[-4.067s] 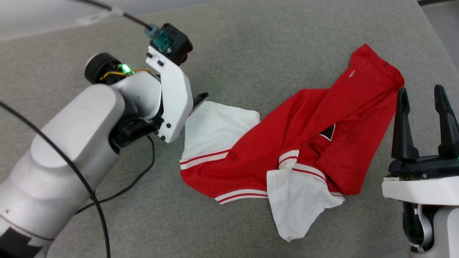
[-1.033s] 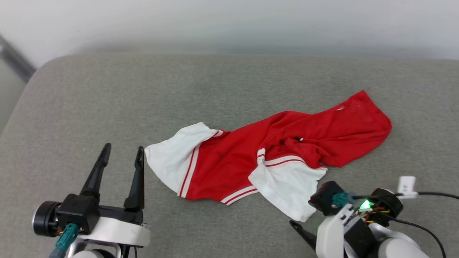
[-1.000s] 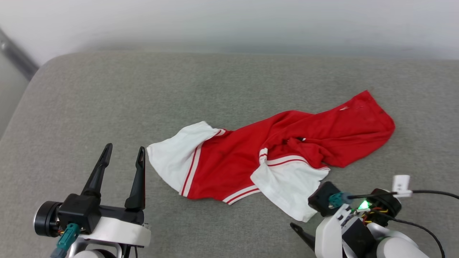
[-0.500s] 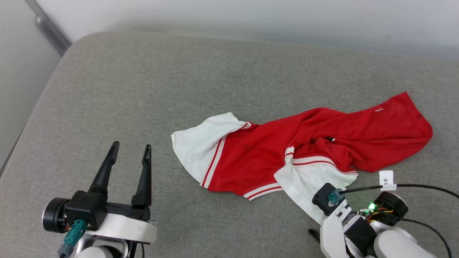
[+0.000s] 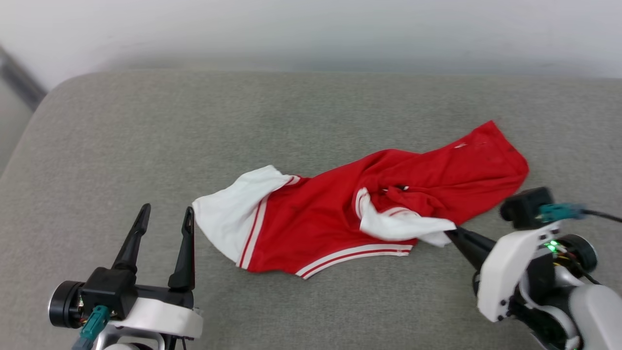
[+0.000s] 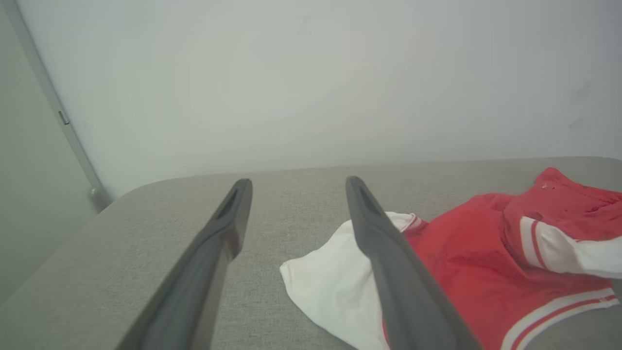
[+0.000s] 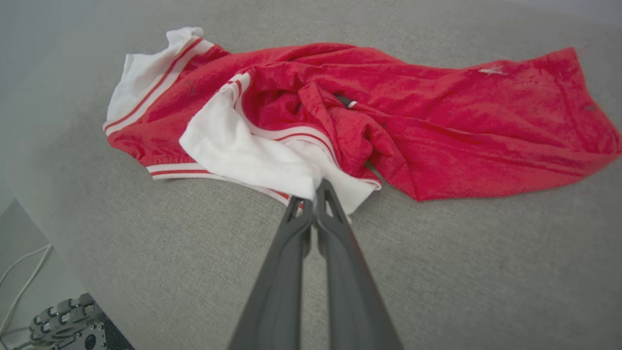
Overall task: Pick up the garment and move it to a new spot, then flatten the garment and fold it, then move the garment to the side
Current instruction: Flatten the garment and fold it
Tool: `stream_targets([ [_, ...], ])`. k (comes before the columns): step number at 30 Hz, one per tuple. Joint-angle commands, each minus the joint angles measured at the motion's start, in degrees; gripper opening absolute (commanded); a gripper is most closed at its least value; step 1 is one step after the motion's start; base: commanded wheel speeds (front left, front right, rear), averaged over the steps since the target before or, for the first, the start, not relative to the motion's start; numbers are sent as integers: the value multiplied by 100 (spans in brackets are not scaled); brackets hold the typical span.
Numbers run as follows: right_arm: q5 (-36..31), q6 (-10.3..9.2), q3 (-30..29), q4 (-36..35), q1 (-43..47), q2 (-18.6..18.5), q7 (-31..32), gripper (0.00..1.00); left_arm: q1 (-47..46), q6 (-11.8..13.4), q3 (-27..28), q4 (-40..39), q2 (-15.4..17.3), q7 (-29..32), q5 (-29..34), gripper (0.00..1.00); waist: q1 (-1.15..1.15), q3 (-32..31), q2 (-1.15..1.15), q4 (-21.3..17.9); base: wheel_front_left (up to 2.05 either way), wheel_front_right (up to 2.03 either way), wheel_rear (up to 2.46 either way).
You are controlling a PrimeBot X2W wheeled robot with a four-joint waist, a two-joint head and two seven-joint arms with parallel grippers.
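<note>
The right tool (image 7: 317, 192) was closed on the white sleeve (image 7: 233, 146) of the garment (image 7: 461, 112) just ahead of it, the left tool (image 5: 164, 218) stood open, so a slow lift seemed best.

My left gripper (image 6: 297, 183) has its fingers spread wide above the grey cushion (image 6: 146, 218). I see the garment (image 6: 461, 253) lying crumpled, its white sleeve (image 6: 325, 287) partly behind one finger.
</note>
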Motion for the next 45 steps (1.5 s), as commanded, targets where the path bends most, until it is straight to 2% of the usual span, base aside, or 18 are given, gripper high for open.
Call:
stream_targets([
  [1,204,-3,-302,-153,168,159,51,0,83,-31,48,3,-13,-15,48,100,0,-119,0,-255,0,0,0],
  [7,144,-3,-1822,-607,511,467,278,0,108,-91,197,-42,-67,-15,102,100,0,-122,0,-610,0,0,0],
  [13,-284,-3,-3007,3,650,696,474,0,81,-175,263,-15,-117,-15,170,100,0,-105,0,-746,0,0,0],
  [17,-700,-4,-3084,563,610,424,352,0,10,-234,286,-2,-166,-15,206,100,0,-56,0,-744,0,0,0],
  [22,-1234,-4,-2572,1316,639,-42,-125,0,2,-292,305,70,-205,-15,244,100,0,-58,0,-686,0,0,0],
  [23,-1375,-5,-2497,1462,620,-144,-297,44,7,-302,313,82,-214,-15,245,100,0,-57,0,-677,0,0,0],
  [24,-1509,-5,-2428,1594,584,-208,-459,100,8,-315,319,93,-224,-15,253,100,0,-59,0,-667,0,0,0],
  [28,-1756,-4,-2272,1886,370,-189,-1199,100,28,-353,357,113,-253,-15,277,100,0,-99,0,-665,0,0,0],
  [35,-1958,-4,-2230,1497,226,-116,-2452,100,31,-401,489,-39,-344,-15,170,100,0,-217,0,-727,0,0,0],
  [40,-2122,-5,-2362,876,439,217,-3256,100,184,-456,503,64,-360,-14,98,100,0,-298,0,-792,0,0,0],
  [43,-2287,-4,-2437,462,633,511,-3626,100,154,-503,390,207,-212,40,57,100,0,-281,0,-831,0,0,0],
  [45,-2327,-4,-2470,183,788,741,-3827,100,74,-549,233,315,-56,341,-13,100,0,-226,0,-863,0,0,0],
])
